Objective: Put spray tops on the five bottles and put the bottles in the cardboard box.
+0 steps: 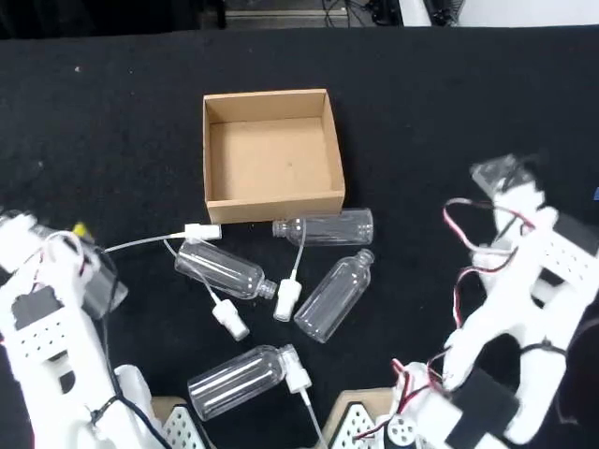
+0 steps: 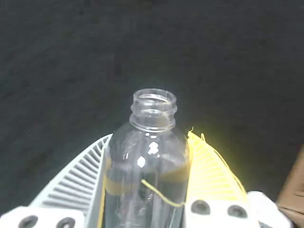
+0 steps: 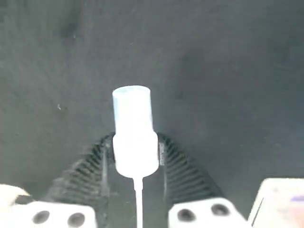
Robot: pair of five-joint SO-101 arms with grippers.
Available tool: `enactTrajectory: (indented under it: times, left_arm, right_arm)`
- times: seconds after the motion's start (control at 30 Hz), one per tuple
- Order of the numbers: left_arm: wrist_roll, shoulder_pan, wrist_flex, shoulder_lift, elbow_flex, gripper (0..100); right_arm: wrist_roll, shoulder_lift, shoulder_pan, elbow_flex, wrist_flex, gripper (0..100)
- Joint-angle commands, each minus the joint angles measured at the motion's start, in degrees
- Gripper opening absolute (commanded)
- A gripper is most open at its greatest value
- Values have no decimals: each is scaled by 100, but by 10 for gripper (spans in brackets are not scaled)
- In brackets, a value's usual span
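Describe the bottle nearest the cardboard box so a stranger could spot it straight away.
Start at the open cardboard box in the middle of the black table. Just in front of its near wall, toward the right corner, a clear bottle lies on its side. Unlike the other loose bottles, angled and farther out, it runs parallel to that wall.

left arm [image 1: 42, 351] is low on the left, left gripper [image 2: 151, 142] with fingers [image 2: 206, 166] clamped either side of a bottle [image 2: 153, 107]. right arm [image 1: 519, 299] is folded up on the right, right gripper [image 3: 135, 142] pinching a spray top [image 3: 133, 114].
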Motion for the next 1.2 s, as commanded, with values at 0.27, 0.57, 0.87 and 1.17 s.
enactTrajectory:
  times: [0.27, 0.57, 0.87, 1.17]
  left_arm:
    - [26, 1833, -2084, -158, -154, 51]
    - [26, 2826, -2145, -158, 22, 51]
    - [26, 3002, -3130, -158, 488, 47]
    - [26, 3108, -6549, -167, 2132, 51]
  right_arm:
    - [-4105, -2229, -2681, -1930, 686, 14]
    - [-5187, -2862, -5055, -2149, -580, 15]
    - [-5960, -2378, -6031, -2149, -2892, 15]
    - [-6101, -2255, -6048, -2149, -3604, 15]
